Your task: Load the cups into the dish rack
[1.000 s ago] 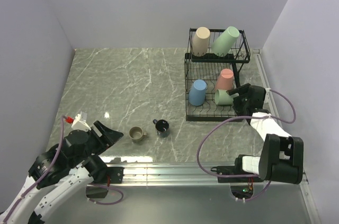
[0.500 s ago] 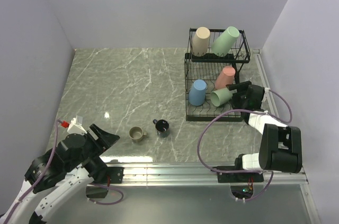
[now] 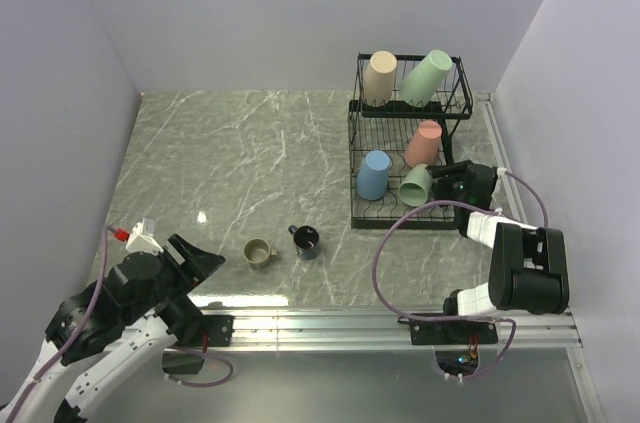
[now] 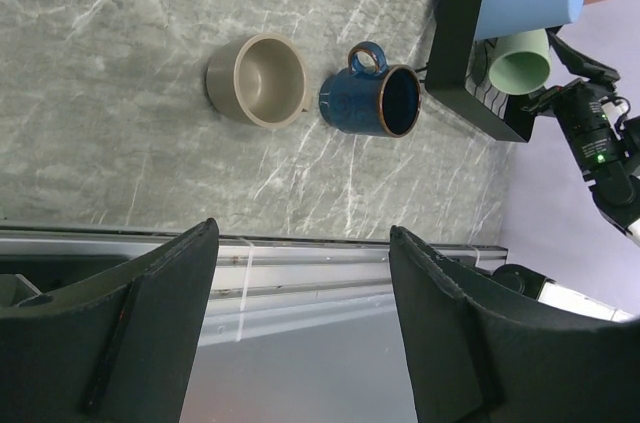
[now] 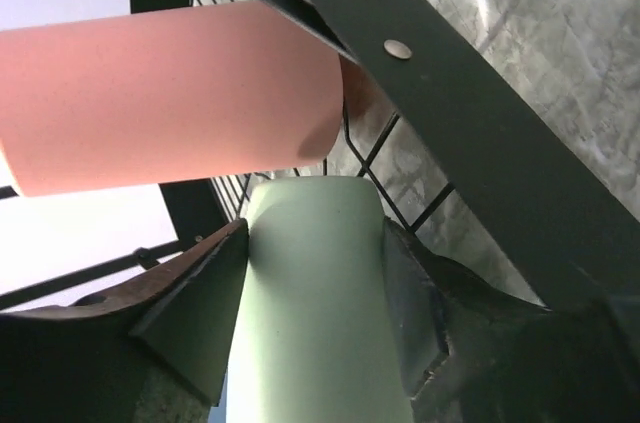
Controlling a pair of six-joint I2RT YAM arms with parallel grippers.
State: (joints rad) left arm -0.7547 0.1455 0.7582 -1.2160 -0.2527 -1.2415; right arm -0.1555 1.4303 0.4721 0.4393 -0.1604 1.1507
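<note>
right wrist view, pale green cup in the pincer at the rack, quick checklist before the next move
1. Right pincer gripping the pale green cup: fingers lie against both its sides. Ok.
2. Pale green cup seated in the lower tier of the dish rack: it sits tilted, its support hidden. Cannot tell.
3. Gap to the salmon-pink cup: very close, touching or apart unclear. Cannot tell.
4. Left pincer open and empty: ok.
5. Olive-tan mug and dark navy mug loaded: both stand on the table. Not ok.
</note>
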